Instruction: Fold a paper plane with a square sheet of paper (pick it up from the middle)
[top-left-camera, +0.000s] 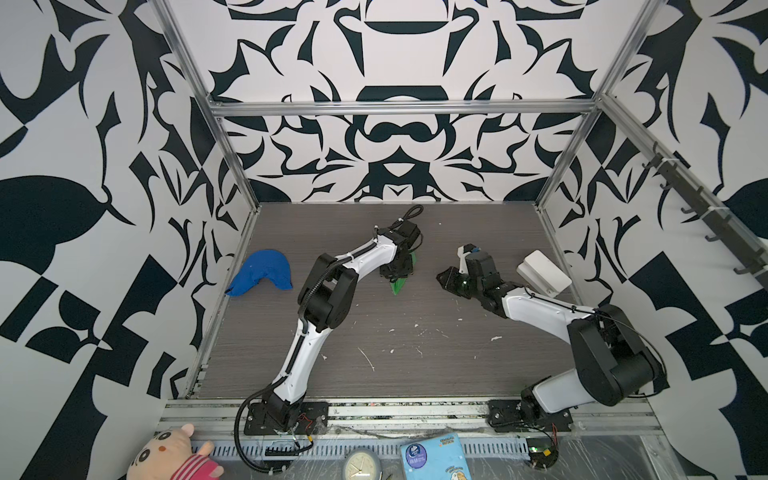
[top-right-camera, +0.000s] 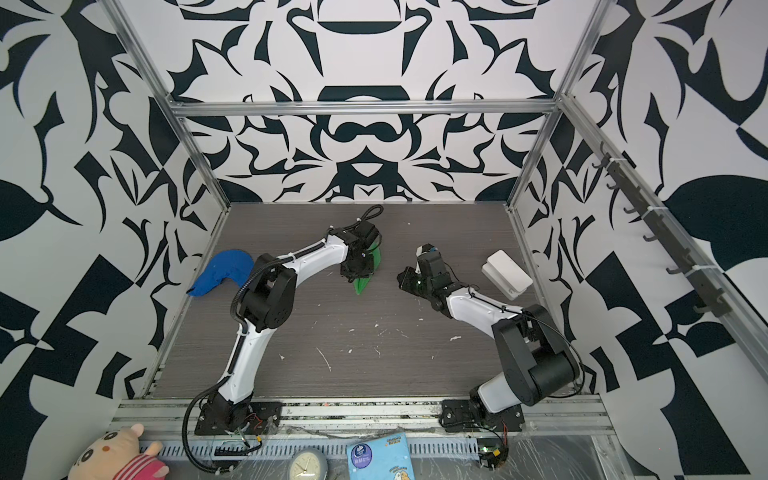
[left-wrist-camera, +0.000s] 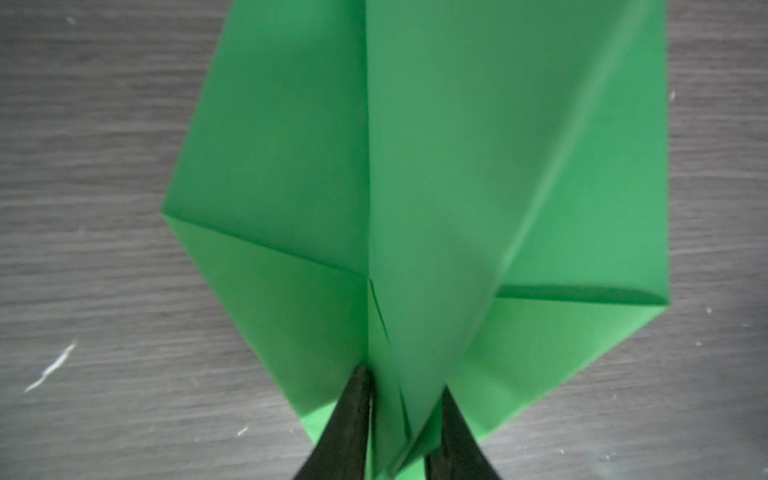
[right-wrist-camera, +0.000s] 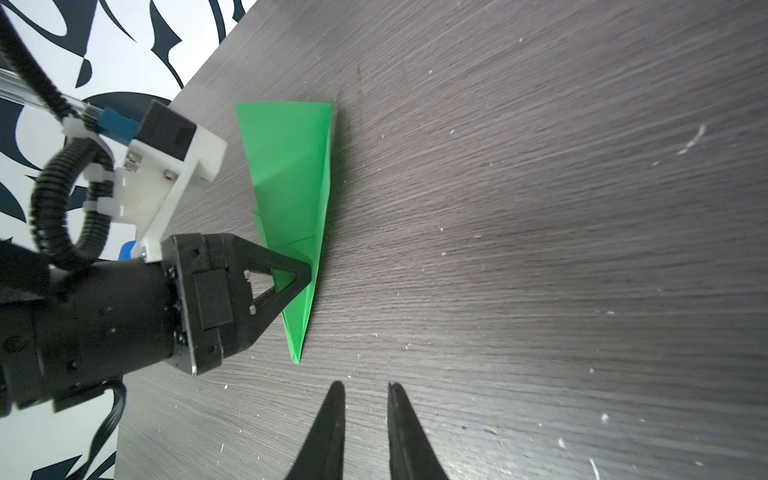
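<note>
Step in hand: late stage, the sheet is already a paper plane (right-wrist-camera: 291, 199), narrow dart w/ lengthwise creases. By my judgement this is the release or re-grip of the finished fold.
Plane position: on the dark wood table (top-left-camera: 415, 365), about mid-table toward the back, nose pointing toward the front in both top views (top-right-camera: 362, 283).
Left gripper (left-wrist-camera: 405, 419): 2 fingers straddle the centre ridge near the nose. Small gap to the paper is visible in the left wrist view, so I cannot tell if it grips or is letting go.
Right gripper (right-wrist-camera: 365, 415): jaws a little apart, nothing between them, near the nose but not touching.
Blue cloth cap (top-left-camera: 262, 272): well apart, at the table's left side, not involved.
Next move calls for: if the plane is done, lift the left gripper straight off so the wings do not drag or spring open.
</note>
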